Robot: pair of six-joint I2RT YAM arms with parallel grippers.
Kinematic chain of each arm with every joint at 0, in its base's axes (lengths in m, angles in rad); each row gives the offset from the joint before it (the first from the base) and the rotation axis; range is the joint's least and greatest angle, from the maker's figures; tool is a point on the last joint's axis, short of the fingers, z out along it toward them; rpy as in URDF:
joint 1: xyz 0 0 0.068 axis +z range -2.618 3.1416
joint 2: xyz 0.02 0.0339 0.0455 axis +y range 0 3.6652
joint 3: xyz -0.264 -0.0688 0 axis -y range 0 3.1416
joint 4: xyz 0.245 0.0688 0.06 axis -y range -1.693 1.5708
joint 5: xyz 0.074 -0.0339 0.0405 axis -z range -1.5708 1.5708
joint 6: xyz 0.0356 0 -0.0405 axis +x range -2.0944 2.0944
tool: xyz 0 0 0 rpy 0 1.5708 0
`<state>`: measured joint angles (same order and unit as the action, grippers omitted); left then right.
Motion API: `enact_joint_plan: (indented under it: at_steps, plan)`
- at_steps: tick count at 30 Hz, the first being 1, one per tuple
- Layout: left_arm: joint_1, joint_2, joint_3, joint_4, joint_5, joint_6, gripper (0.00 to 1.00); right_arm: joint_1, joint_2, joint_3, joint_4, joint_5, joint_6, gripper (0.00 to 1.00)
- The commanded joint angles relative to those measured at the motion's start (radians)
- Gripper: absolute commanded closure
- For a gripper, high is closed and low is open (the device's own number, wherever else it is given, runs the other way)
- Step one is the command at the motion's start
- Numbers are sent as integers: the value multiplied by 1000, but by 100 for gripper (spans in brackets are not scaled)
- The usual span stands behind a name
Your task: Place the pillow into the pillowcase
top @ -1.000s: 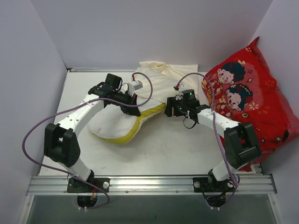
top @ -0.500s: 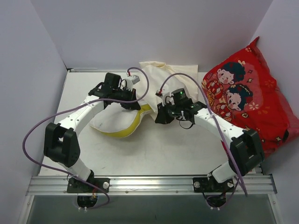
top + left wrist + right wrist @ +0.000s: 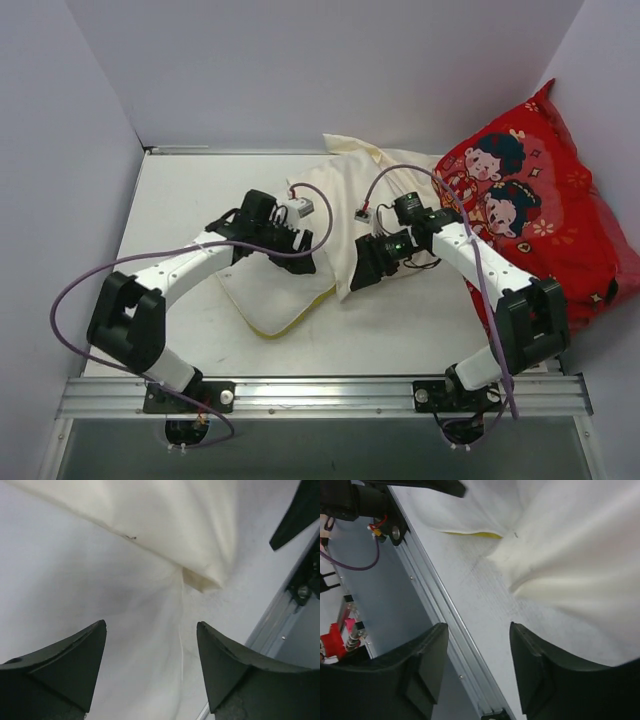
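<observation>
Okay, both arms are in over the middle of the bench [image 3: 190, 200] and I'm reading each gripper as spread with nothing between the jaws. The left gripper [image 3: 150, 652] hangs right above the pillow [image 3: 272, 295], which lies flat at centre-left, near corner pointing at the front rail [image 3: 320, 395]. The pillowcase [image 3: 358, 205] runs from the back wall toward me, draped over the pillow's right side; how much of the pillow is actually inside it, I can't tell from here. On the left wrist view a folded corner of that cream cloth sits just ahead of the fingers [image 3: 65, 665]. The right gripper [image 3: 477, 662] is tipped down beside the pillowcase's near end, over bare bench, with a sliver of the yellow seam [image 3: 470, 533] peeking out underneath. The red cushion [image 3: 545, 215] leans against the right wall.
</observation>
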<state>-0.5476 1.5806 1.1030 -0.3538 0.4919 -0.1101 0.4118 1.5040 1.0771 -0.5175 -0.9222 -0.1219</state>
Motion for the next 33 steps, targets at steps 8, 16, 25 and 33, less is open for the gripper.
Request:
enact_joint_plan:
  at_steps: [8,16,25,33]
  plan:
    - [418,-91,217,-283,125,352,12,25,157,452,-139,273,-35,38]
    - [578,235,400,-405,57,527,3,85,497,782,-107,493,60,38]
    - [578,442,491,-468,105,626,3,125,618,604,-90,505,122,42]
    - [480,446,469,-536,195,739,95,131,454,480,-29,320,162,43]
